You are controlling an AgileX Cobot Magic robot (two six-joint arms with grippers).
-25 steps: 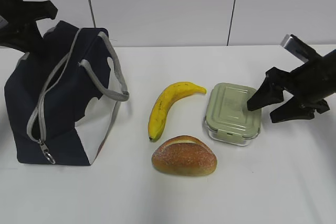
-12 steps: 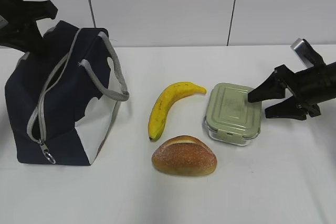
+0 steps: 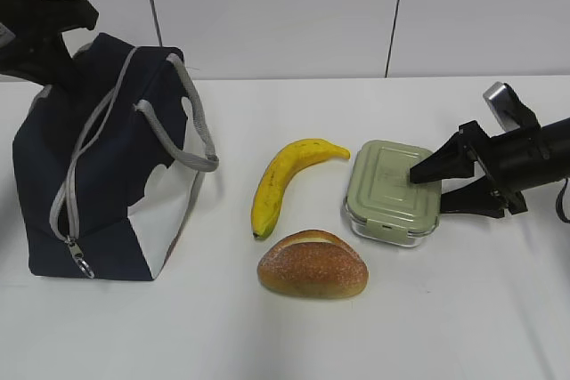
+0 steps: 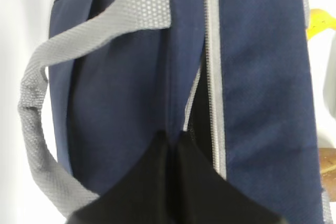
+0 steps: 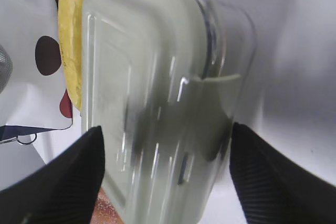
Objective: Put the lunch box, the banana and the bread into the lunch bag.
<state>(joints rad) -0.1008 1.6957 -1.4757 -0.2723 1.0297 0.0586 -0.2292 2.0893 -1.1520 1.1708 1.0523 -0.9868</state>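
The navy lunch bag point(image 3: 98, 175) stands at the left, its zipper partly open. My left gripper point(image 3: 49, 64) is above its far top corner. In the left wrist view that gripper point(image 4: 173, 136) is shut on a fold of the lunch bag point(image 4: 252, 77) beside the grey zipper. The banana point(image 3: 280, 180), the bread point(image 3: 312, 264) and the sage-green lunch box point(image 3: 387, 189) lie mid-table. My right gripper point(image 3: 427, 193) lies low at the box's right end. Close up, this gripper point(image 5: 167, 128) is open, one finger on each side of the lunch box point(image 5: 157, 66).
The white table runs on below the bread. A grey strap handle point(image 3: 200, 131) hangs off the bag toward the banana. The banana point(image 5: 71, 51) shows just beyond the box in the right wrist view. A panelled wall point(image 3: 294, 15) stands behind.
My right gripper has come down and moved left, so its fingers now straddle the lunch box's right end. The left gripper and the bag have barely moved.
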